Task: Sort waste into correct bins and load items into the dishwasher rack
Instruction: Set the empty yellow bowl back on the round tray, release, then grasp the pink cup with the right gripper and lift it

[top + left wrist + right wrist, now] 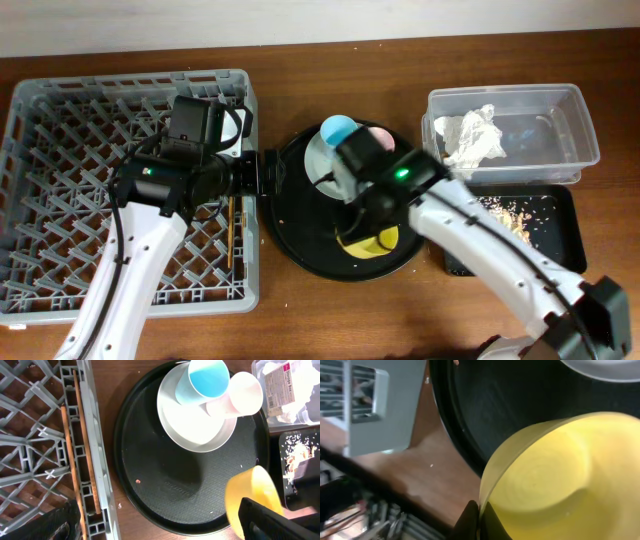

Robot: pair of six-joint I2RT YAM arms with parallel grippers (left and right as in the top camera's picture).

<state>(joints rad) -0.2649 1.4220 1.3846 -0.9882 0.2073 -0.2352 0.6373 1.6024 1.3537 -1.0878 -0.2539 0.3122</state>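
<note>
At the bottom edge of the right wrist view, the rim of the yellow bowl (545,475) is seen pinched between the nearly closed fingers of the right gripper (479,516), a hold that is masked by the arm in the overhead view. The bowl is shown tilted over the lower right of the round black tray (150,485) in the left wrist view.

Only that view resolves the chopsticks (70,455) as two sticks laid side by side along the edge of the dishwasher rack (30,435). It also shows the blue cup (205,380) and pink cup (240,395) lying on the plate (200,430).

The bins are seen whole only from overhead. The napkin (472,135) lies in the clear tub (560,110) at upper right, and the food scraps (515,212) lie in the black tray (560,235) below it.

The left gripper (268,172) is placed between rack and round tray, and its fingers are parted wide.
</note>
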